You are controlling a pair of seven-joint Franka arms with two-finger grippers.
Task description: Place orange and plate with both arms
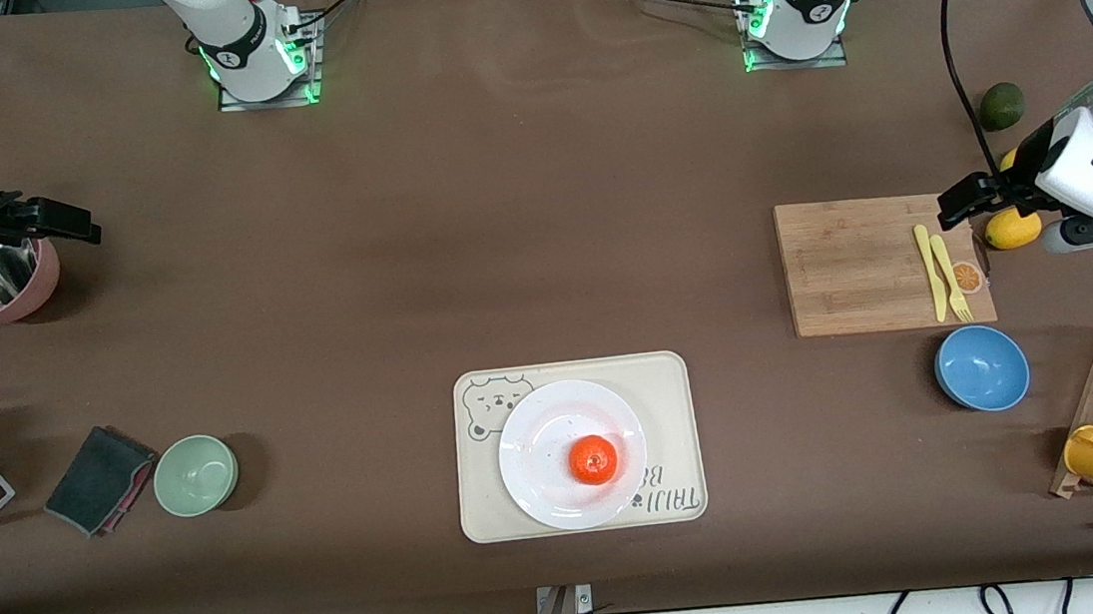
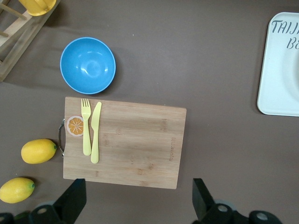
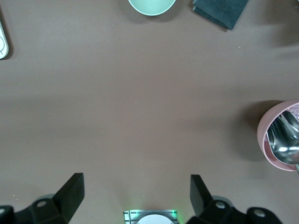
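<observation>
the orange (image 1: 592,460) sits stem side up on the plate (image 1: 532,449), which lies flat on the tray (image 1: 662,376), while left gripper (image 2: 135,196) and right gripper (image 3: 135,193) wait with jaws spread, empty.

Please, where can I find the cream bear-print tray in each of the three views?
Front view: the tray lies near the table's camera-side edge, under the plate that holds the orange.
Left wrist view: only one end of the tray shows, at the picture's edge.
Right wrist view: only a corner, at the picture's edge.
Shared landmark: the brown table.
</observation>
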